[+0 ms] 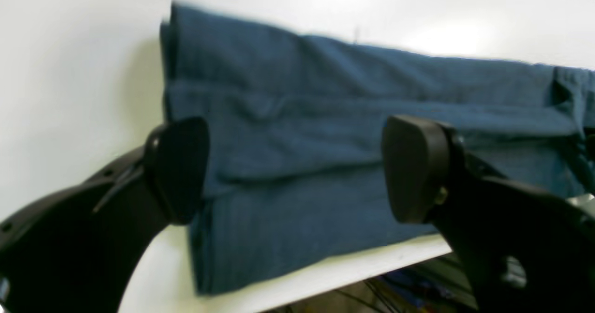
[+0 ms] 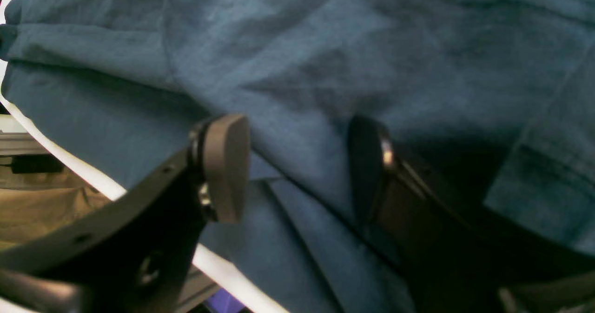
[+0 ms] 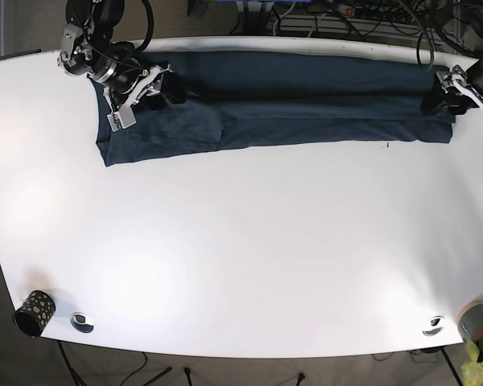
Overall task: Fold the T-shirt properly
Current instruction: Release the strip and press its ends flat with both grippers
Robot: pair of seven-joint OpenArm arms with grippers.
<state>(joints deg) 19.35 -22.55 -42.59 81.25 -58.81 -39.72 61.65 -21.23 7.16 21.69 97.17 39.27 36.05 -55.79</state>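
Note:
A dark blue T-shirt (image 3: pixel 306 100) lies folded into a long strip along the far edge of the white table (image 3: pixel 241 241). My right gripper (image 3: pixel 157 88) is over the strip's left end. In the right wrist view it (image 2: pixel 297 164) is partly closed, its fingers down on the cloth (image 2: pixel 325 48) near a fold line. My left gripper (image 3: pixel 439 95) is at the strip's right end. In the left wrist view it (image 1: pixel 295 169) is open and empty, its pads (image 1: pixel 411 166) spread wide over the layered cloth (image 1: pixel 302 80) by the table edge.
Cables (image 3: pixel 338 16) run behind the table's far edge, close to the shirt. A black dotted cup (image 3: pixel 34 312) and a metal disc (image 3: pixel 81 322) sit at the front left. Another disc (image 3: pixel 433 326) and a grey pot (image 3: pixel 476 320) are at the front right.

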